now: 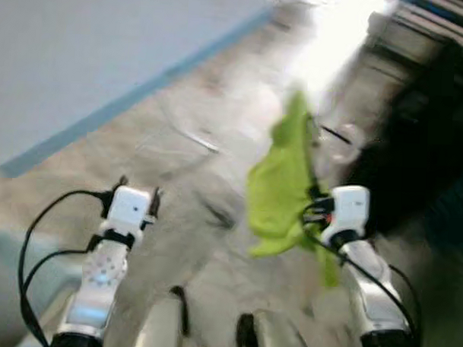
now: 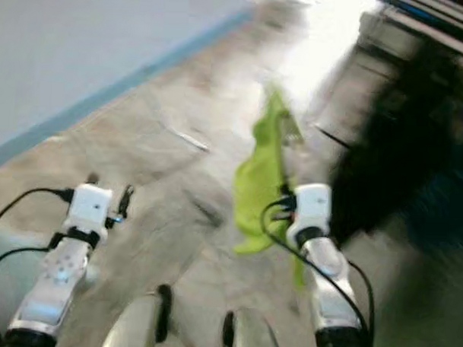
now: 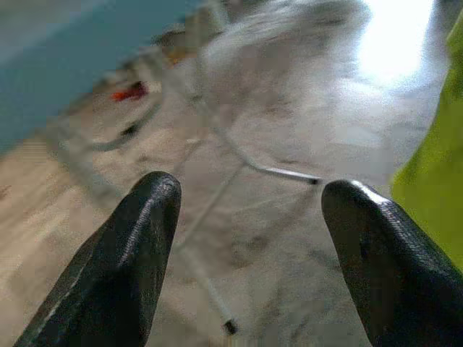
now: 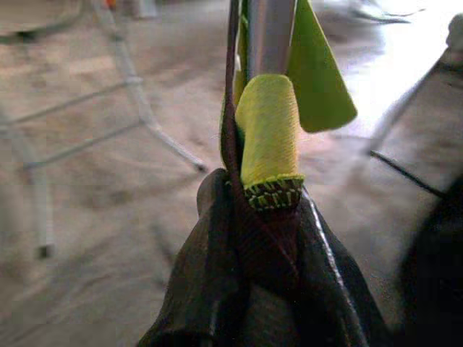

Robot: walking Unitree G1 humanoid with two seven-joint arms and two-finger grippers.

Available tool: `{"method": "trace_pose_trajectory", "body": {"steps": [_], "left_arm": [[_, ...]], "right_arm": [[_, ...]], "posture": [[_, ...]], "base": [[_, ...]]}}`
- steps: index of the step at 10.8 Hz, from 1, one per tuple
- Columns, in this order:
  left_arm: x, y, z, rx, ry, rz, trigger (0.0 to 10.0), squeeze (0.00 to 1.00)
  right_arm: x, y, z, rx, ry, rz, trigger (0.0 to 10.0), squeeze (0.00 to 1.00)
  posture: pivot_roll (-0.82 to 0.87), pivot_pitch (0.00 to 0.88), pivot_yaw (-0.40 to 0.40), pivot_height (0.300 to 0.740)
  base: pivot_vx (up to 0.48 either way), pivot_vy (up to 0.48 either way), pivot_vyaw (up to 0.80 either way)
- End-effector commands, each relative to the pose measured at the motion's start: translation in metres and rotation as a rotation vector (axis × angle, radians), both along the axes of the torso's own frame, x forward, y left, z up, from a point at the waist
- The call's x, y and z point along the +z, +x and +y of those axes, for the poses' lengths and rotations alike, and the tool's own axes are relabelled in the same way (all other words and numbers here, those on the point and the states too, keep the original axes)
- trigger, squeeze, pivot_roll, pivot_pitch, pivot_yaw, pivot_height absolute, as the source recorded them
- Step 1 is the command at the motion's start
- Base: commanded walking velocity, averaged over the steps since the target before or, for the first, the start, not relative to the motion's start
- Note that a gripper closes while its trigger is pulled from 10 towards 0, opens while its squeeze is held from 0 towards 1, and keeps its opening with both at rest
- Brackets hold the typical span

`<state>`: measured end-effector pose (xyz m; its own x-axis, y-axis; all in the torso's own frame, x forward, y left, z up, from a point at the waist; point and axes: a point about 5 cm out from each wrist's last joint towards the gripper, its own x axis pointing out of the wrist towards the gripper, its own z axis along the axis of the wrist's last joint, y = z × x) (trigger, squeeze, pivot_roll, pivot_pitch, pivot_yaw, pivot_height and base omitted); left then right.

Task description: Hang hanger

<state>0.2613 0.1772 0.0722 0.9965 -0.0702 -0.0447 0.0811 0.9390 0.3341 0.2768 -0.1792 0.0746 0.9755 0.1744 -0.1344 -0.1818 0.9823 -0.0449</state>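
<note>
Right gripper (image 4: 253, 238) — fingers pressed together on the hanger (image 4: 269, 43), pinching the lime-green garment (image 1: 280, 187) and a dark strap along with it. In the right wrist view a rolled green cuff with a dark stitched hem sits directly against the fingertips, and a pale metal stem rises just beyond it. From the head views the cloth hangs off the inner side of this gripper, toward the left arm, drooping below and reaching ahead of it over the floor (image 1: 177, 217).

Left gripper (image 3: 249, 253) — fingers spread apart, nothing between them; held forward at about the same height, well apart from the cloth. Beyond its tips stands a light-blue table (image 3: 210, 130) with thin tube legs on the floor.

Handling note, as judgement: the step in hand looks like carrying the load to a rail. Keep the pinch firm, since fabric between the pads may slip; hold the hook upward and clear of the hanging cloth. The head views are blurred, so steady the body before reaching for any bar.

Item condition: bright lime cloth, soft, bunched in loose folds; the hanger's hook shape cannot be made out.
</note>
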Motion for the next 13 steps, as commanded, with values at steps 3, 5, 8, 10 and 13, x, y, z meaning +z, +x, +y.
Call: {"method": "trace_pose_trajectory", "body": {"steps": [3,5,8,10,13], "left_arm": [[-0.011,-0.005,-0.019,-0.135,0.023,0.057,10.0,0.0],[-0.014,-0.008,-0.028,-0.184,0.025,0.068,10.0,0.0],[-0.012,-0.005,-0.029,-0.201,0.022,0.061,10.0,0.0],[-0.01,-0.001,-0.023,-0.173,-0.02,0.064,10.0,0.0],[-0.001,0.013,-0.018,-0.151,-0.219,0.082,10.0,0.0]], "right_arm": [[0.01,0.003,0.012,0.125,0.027,-0.021,10.0,0.0],[0.01,-0.005,0.027,0.214,0.108,-0.013,10.0,0.0],[0.007,-0.018,0.038,0.37,0.15,0.055,10.0,0.0],[0.007,-0.023,0.039,0.426,0.126,0.079,10.0,0.0],[0.001,-0.038,0.049,0.56,0.057,0.105,10.0,0.0]], "posture": [[0.0,0.236,-0.068,0.74],[0.0,0.236,-0.068,0.74],[-0.01,0.239,-0.066,0.74],[-0.01,0.239,-0.068,0.74],[-0.01,0.238,-0.069,0.74]], "base": [[0.0,0.0,0.8],[0.0,0.0,0.8],[0.0,0.0,0.8],[0.0,0.0,0.4],[0.0,0.0,0.0]]}}
